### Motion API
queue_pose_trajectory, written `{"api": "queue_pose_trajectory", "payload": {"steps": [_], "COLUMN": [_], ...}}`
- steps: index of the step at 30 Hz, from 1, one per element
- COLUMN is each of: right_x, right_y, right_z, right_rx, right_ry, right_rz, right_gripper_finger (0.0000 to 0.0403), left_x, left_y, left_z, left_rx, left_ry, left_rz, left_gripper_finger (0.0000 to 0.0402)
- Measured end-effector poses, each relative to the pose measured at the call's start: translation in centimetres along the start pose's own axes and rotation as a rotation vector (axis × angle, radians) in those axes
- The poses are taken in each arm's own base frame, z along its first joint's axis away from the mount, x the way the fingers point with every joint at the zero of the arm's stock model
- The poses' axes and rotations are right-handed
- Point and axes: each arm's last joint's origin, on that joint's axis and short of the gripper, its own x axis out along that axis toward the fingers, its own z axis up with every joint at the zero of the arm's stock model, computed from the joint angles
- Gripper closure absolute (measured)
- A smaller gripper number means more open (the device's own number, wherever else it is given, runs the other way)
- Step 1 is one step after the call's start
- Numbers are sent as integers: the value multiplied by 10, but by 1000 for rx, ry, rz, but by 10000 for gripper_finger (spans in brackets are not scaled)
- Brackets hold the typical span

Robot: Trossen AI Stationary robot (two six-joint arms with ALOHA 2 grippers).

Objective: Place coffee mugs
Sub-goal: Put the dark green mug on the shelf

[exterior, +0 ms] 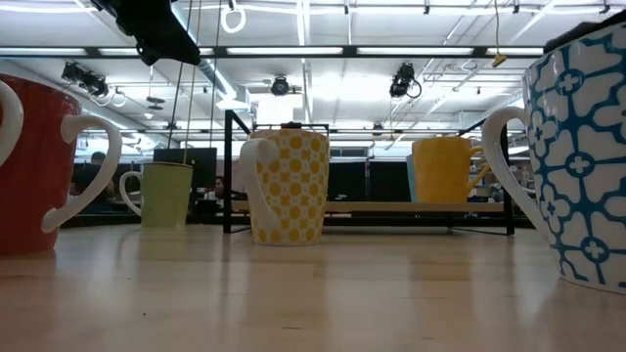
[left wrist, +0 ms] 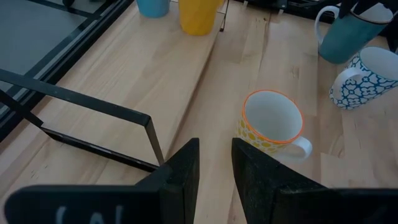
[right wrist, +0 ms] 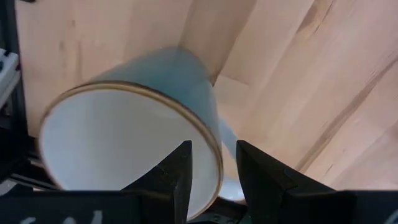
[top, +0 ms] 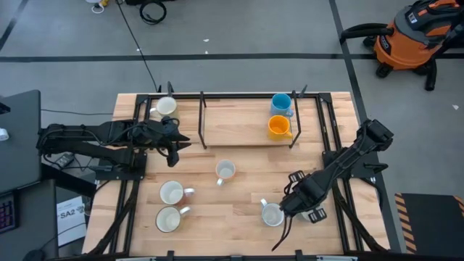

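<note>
— What sits closest to the front edge?

— A blue-and-white patterned ceramic mug (exterior: 587, 166) on the right and a red ceramic mug with a white handle (exterior: 29, 166) on the left, both upright on the pale wooden table (top: 239, 217).

— And the right gripper (right wrist: 212, 152)?

— Just beside the patterned one. Its fingers are open around the wall of a pale teal ceramic mug (right wrist: 180, 74), one finger inside the rim and one outside. I cannot tell whether that mug touches the wood.

— Further in?

— A yellow-dotted ceramic mug with an orange rim (left wrist: 270, 121) stands alone mid-table. The left gripper (left wrist: 216, 146) hovers beyond it on the left, by the end of the black-framed wooden rack (top: 239, 134). Its fingers are a narrow gap apart with nothing between them.

— The rack itself?

— An orange-yellow ceramic mug (top: 278, 127) and a bright blue ceramic mug (top: 280, 104) stand together at its right end. A pale green ceramic mug (exterior: 166, 196) stands at the far left corner, outside the frame.
</note>
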Motion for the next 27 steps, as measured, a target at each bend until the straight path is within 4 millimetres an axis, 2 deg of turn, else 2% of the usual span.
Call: {"api": "queue_pose_trajectory", "payload": {"steps": [6,11,15,22,27], "right_x": [4,4,4,4,4], "right_y": [-3,-4,-4,-2,-3], "right_z": [0,1,1,0,0], "right_rx": [6,81,110,127,286], "right_ry": [-16,-22,-24,-9,4], "right_rz": [-67,-74,-74,-22,-11], "right_gripper_finger": [273,279,304,379,379], "left_x": [0,0,0,0,0], "left_y": [0,0,0,0,0], "left_z": [0,0,0,0,0], "left_rx": [-1,-2,-2,-2,-2], "left_ry": [0,0,0,0,0], "left_rz": [0,0,0,0,0], "left_gripper_finger": [301,301,301,301,301]}}
